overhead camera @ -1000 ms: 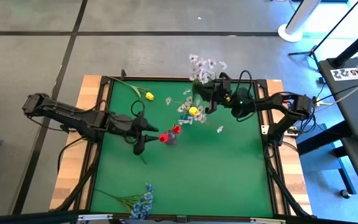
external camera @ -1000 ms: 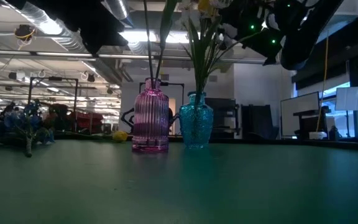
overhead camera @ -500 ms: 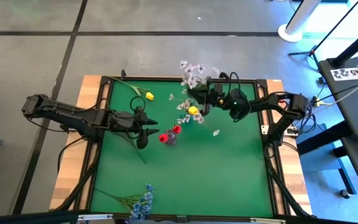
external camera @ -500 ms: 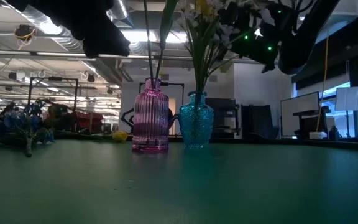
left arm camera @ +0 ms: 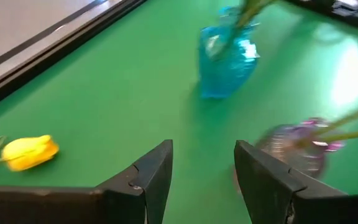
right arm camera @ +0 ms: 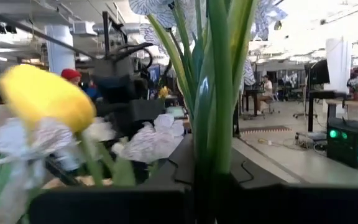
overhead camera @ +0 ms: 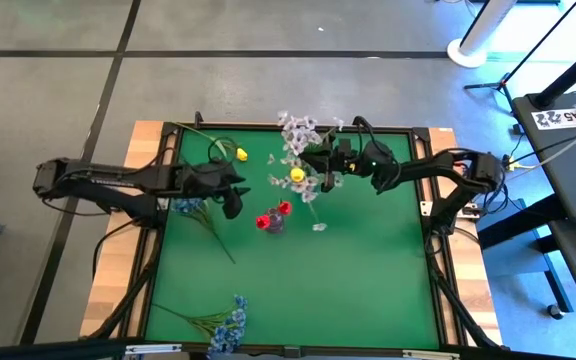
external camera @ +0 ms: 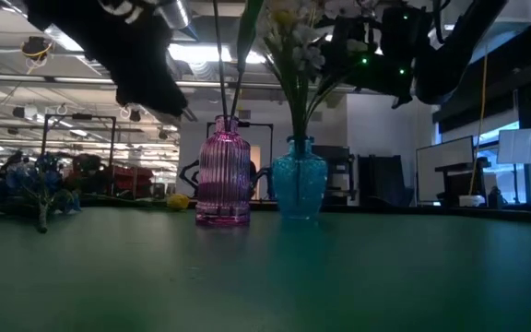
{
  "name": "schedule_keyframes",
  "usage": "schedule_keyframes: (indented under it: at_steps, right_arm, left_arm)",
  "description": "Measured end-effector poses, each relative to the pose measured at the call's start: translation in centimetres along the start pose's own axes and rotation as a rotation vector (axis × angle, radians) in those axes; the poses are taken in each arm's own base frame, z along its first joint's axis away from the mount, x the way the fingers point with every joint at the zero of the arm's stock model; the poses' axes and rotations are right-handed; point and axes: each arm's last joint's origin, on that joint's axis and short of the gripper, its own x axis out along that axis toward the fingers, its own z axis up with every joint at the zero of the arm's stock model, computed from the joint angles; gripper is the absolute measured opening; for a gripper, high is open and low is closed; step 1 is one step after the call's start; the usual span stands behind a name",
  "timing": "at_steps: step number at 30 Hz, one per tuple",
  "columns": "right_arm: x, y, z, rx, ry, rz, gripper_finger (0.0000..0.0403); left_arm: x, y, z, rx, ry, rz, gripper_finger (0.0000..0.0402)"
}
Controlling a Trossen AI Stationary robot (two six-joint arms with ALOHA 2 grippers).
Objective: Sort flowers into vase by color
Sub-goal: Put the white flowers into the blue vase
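Right tool (overhead camera: 320,163) was closed on the green stems of a white-blossom spray (overhead camera: 296,130), seen up close in the right wrist view as a bundle of stems (right arm camera: 219,93) rising from between its fingers. In the high view it stood just behind the blue glass vase (external camera: 299,180), which already held a yellow tulip (overhead camera: 297,176) and white sprays. The held stems ran roughly upright, tilted a little, blossoms uppermost. Whether the stem ends were already inside the vase neck could not be told; the low view showed stems entering the neck but not which ones.

Left tool (left arm camera: 201,180) was open and held nothing, hovering above the green desk (overhead camera: 368,270) on its left half. Its wrist view looked toward the blue vase and the pink ribbed vase (external camera: 223,183), which held two red tulips (overhead camera: 272,215).

Loose flowers on the desk:
- Yellow tulip (overhead camera: 240,154) with stem, near the far-left corner, just beyond the left tool. Its stem ran away toward the far-left edge.
- Blue clustered spray (overhead camera: 230,322) at the near edge, blossoms toward the near side, stem running left.
- Small blue cluster (overhead camera: 186,205) just beside the left arm.

Judgement: the left arm was nearer to all loose flowers. The loose yellow tulip lay closest, off to the far side of the left tool, its long axis oblique to the desk edge, so the fingers would need to cross the stem.
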Motion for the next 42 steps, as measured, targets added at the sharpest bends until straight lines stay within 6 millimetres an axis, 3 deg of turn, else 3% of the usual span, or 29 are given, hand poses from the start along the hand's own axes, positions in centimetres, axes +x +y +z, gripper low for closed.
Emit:
schedule_keyframes:
  at_steps: [6, 15, 21, 26, 34, 42]
  right_arm:
    - [-0.4, 0.4, 1.4, -0.020, 0.097, 0.012, 0.0046]
    - [-2.2, 1.1, 3.3, -0.014, 0.319, -0.025, 0.0196]
    - [-4.3, 2.0, 5.7, -0.011, 0.413, -0.025, 0.0254]
    - [-6.3, 2.8, 8.1, -0.032, 0.431, -0.069, 0.0266]
    - [-8.7, 4.0, 11.9, -0.057, 0.320, -0.097, 0.0249]
    - [-9.9, 4.5, 13.5, -0.015, 0.252, -0.120, 0.0244]
  left_arm:
    - [0.5, 1.8, 0.3, 0.006, 0.049, -0.009, 0.0167]
    - [0.8, 3.9, 0.8, -0.031, 0.044, 0.051, 0.0167]
    - [1.0, 5.8, 1.1, -0.033, 0.041, 0.139, 0.0167]
    - [2.1, 8.0, 0.5, 0.015, 0.139, 0.269, 0.0167]
    - [5.2, 11.7, -0.7, 0.081, 0.338, 0.361, 0.0167]
    - [8.3, 14.8, 2.0, 0.185, 0.529, 0.373, 0.0167]
